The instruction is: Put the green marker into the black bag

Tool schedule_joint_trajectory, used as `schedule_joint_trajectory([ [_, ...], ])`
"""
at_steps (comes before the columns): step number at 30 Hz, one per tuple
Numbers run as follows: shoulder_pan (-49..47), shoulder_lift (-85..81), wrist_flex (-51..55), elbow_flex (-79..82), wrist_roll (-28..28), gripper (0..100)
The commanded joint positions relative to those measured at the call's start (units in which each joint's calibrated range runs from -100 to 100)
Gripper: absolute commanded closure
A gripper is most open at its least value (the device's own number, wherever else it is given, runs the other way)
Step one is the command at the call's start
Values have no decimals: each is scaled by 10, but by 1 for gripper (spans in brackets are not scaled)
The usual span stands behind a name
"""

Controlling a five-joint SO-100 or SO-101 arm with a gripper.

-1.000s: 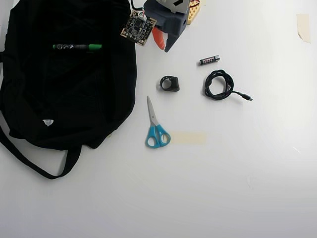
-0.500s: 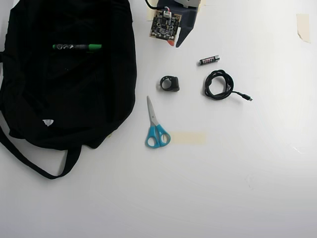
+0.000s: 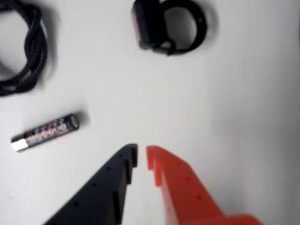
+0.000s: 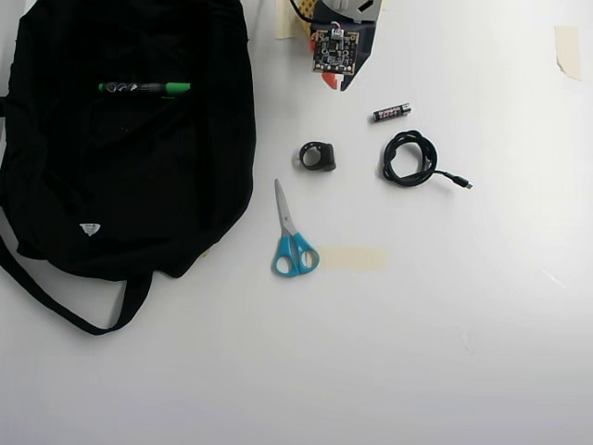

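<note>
The green marker, dark barrel with a green cap, lies flat on top of the black bag at the left of the overhead view. The bag's strap trails toward the lower left. My gripper is at the top centre, well right of the bag and apart from the marker. The wrist view shows the gripper shut, its black and orange fingers nearly touching with nothing between them, above bare white table. Neither marker nor bag appears in the wrist view.
A small battery lies just right of the gripper. A coiled black cable, a black ring-shaped clip, blue-handled scissors and a tape strip lie mid-table.
The arm has swung right along the top edge, away from the bag, and drawn back. The marker lies unmoved on the bag.
</note>
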Motion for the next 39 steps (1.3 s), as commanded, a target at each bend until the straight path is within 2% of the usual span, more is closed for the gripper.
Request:
schedule_joint_trajectory([
  [1,-8,-52,-26,47,3,98],
  [15,-5,-163,-48,151,3,98],
  [30,-8,-354,-42,289,3,98],
  [39,-13,-359,-41,330,3,98],
])
